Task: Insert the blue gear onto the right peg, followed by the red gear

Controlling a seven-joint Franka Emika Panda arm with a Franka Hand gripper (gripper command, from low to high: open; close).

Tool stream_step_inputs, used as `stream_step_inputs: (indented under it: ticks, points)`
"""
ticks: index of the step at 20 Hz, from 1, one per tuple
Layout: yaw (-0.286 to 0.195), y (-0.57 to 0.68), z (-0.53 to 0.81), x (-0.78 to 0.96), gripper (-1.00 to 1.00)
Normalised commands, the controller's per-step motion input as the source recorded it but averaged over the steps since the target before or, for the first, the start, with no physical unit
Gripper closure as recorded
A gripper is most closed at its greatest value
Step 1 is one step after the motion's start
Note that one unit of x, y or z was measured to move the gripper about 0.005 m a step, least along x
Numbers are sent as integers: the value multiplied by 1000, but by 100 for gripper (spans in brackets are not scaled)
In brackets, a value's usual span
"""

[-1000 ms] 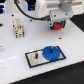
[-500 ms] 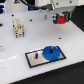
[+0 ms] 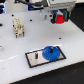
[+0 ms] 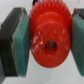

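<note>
Already the blue gear (image 3: 50,52) lies flat on the grey plate (image 3: 34,58) at the end toward the exterior view's right, where the right peg stands; the peg itself shows through its centre hole, so I judge the first half of the task done but cannot confirm the gear is fully seated. The plate's other pin (image 3: 36,55) stands bare. The red gear (image 4: 49,38) is up in the air, clamped in the gripper (image 3: 60,19) near the top of the exterior view, well apart from the plate. In the wrist view the green pads (image 4: 20,44) press on its toothed rim from both sides, with its centre hole facing the camera. What seems left is to carry the red gear over the blue one, line the hole up with the peg and lower it. No brand, label or writing can be read in either view.
</note>
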Motion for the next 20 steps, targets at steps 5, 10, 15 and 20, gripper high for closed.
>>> stream_step_inputs:
  ticks: [5, 10, 15, 20]
  points:
    - [0, -204, 333, 799, 100]
    - [0, -129, 295, 843, 100]
    - [0, -138, 262, 838, 100]
    - [0, -160, 173, 786, 100]
